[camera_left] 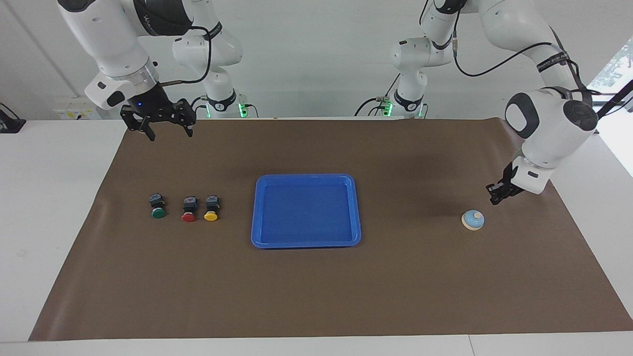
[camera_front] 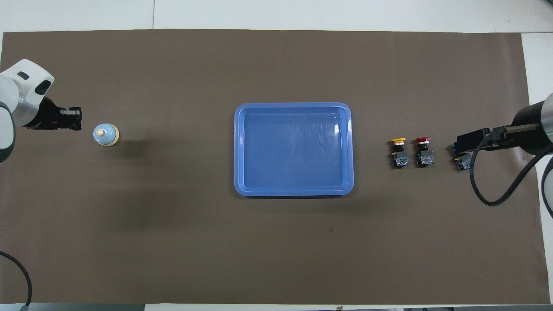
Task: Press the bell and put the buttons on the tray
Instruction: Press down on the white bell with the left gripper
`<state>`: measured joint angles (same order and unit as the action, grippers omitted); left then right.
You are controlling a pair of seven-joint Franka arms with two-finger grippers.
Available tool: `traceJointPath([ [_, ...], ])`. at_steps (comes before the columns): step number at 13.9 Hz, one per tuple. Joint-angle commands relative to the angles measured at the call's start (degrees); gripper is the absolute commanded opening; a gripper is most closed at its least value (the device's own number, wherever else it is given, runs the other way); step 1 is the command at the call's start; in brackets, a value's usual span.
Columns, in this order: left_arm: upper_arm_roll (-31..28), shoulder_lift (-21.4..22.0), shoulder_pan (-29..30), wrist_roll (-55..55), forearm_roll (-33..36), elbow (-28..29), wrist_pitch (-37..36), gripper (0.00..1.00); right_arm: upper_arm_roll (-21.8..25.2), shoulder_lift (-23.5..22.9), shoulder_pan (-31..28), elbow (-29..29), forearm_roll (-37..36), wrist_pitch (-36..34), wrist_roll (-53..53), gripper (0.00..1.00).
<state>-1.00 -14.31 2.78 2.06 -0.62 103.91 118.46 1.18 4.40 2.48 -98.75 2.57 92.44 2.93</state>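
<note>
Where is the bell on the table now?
The bell stands on the brown mat toward the left arm's end of the table, apart from the tray, with the shut left pincer just beside it.

Both views are bright and evenly lit from above, sharp across the frame. Soft blurred shadows lie on the matte brown mat [camera_left: 316, 296], darkest beside the small light-blue dome bell [camera_left: 473, 220] and the shallow bright-blue plastic tray [camera_front: 293, 108]. White glare streaks the tray's floor in the overhead view. Daylight washes out a window at the facing view's edge.
</note>
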Motion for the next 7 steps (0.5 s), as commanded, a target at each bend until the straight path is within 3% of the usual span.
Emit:
traceJointPath([
  [1,0.0,0.1,0.1,-0.7,0.2,1.5,2.8,0.00,-0.7,1.0,-1.8,-0.7,-0.6,-0.8,-0.5,1.00],
  [7,0.0,-1.0,-1.1,-0.7,0.2,9.6,12.3,0.00,-0.7,1.0,-4.6,-0.9,-0.6,-0.6,-0.4,1.00],
])
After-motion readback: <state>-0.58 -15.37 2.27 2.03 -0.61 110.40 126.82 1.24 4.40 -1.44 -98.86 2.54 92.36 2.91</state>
